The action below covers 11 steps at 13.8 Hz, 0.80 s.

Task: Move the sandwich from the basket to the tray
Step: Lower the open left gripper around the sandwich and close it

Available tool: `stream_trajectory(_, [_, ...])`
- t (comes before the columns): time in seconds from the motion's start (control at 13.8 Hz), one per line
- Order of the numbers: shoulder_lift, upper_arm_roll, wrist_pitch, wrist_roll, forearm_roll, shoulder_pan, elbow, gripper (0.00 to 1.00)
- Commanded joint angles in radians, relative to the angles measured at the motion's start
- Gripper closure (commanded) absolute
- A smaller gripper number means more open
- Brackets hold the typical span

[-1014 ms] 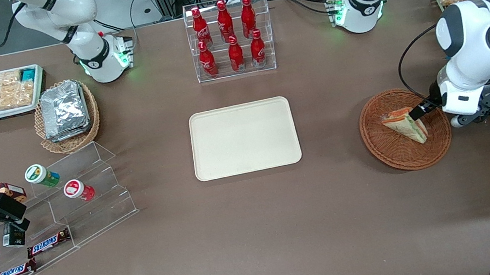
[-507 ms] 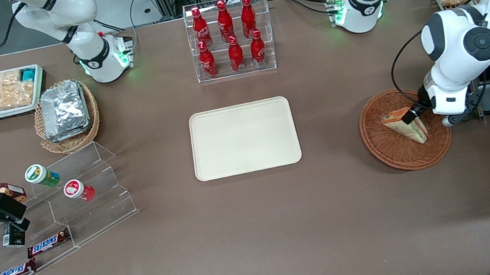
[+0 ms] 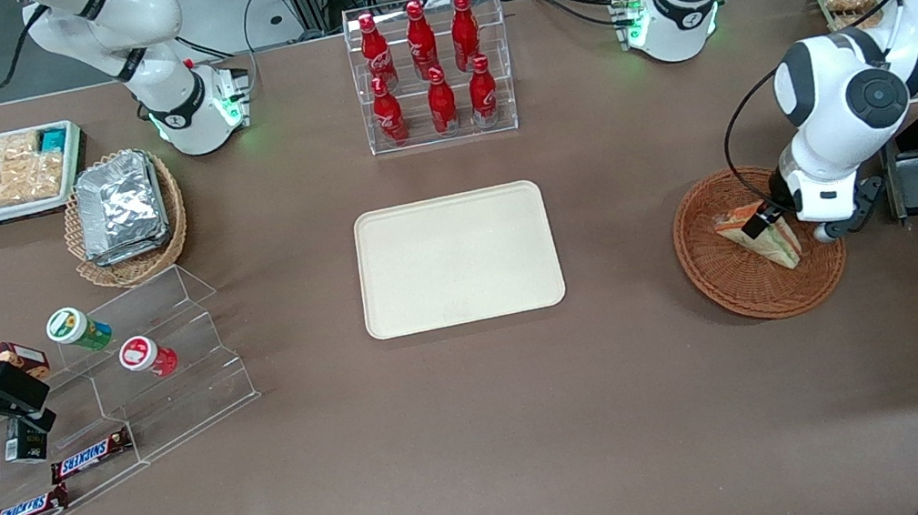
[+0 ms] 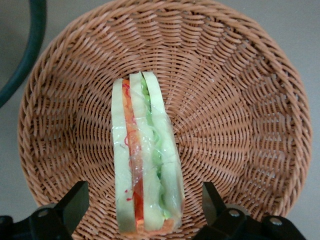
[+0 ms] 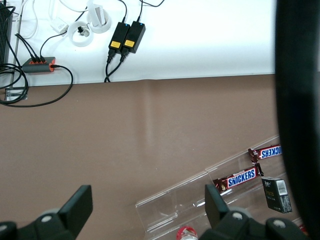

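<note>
Wicker-cradled sandwich point(image 4: 145, 165), jaws point(image 4: 145, 207) astride lengthwise

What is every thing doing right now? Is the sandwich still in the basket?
sandwich: standing on edge in the basket, not gripped
basket: holds only the sandwich
tray: nothing on it
gripper: open, fingers on either side of the sandwich

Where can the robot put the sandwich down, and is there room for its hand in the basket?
The cream tray is bare all over. The hand is open, its fingers apart on either side of the sandwich, above the basket. Bare wicker flanks the sandwich. It is crowded at the acrylic steps toward the parked arm.
</note>
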Motion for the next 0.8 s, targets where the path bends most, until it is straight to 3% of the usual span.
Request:
stream_trajectory(0.0, [0.025, 0.001, 0.053, -0.06, 0.027, -0.002, -0.014, 0.0])
stream_trajectory(0.36, [0.06, 0.001, 0.075, -0.077, 0.04, -0.002, -0.014, 0.0])
stream_trajectory(0.43, [0.063, 0.001, 0.075, -0.086, 0.04, -0.002, -0.014, 0.15])
stream_trajectory(0.51, [0.065, 0.001, 0.075, -0.097, 0.043, -0.002, -0.012, 0.58])
stream_trajectory(0.58, [0.065, 0.001, 0.075, -0.099, 0.056, -0.002, -0.012, 0.87])
stream_trajectory(0.65, [0.068, 0.001, 0.075, -0.097, 0.071, -0.002, -0.012, 1.0])
stream_trajectory(0.72, [0.074, 0.001, 0.074, -0.099, 0.086, -0.002, -0.012, 1.0])
